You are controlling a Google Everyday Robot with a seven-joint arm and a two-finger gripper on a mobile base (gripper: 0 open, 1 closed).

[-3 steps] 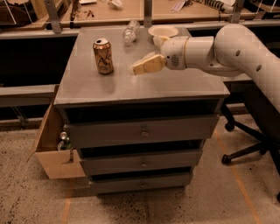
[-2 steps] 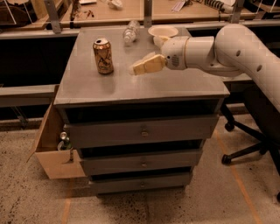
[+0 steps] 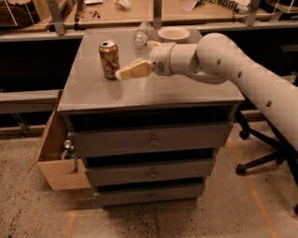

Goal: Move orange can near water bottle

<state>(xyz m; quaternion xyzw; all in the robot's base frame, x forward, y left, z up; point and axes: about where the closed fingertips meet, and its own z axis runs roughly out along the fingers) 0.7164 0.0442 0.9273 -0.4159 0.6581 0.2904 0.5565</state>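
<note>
Grey drawer counter on speckled floor; orange can stands toward its back-left corner, hand just beside it, grip open.

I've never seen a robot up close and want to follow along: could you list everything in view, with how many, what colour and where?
orange can: 1, orange-gold with dark markings, upright on the cabinet top.
water bottle: 1, clear, at the top's back edge.
bowl: 1, white, back of the top, beside the bottle.
cabinet: 1, grey, centre, three drawers.
cardboard box: 1, brown, against the cabinet's side, bottles inside.
office chair: 1, black, only its base shows.
workbench: 1, wooden, behind.
arm: 1, white, reaching over the top.
gripper: 1, tan, close beside the can's base.
</note>
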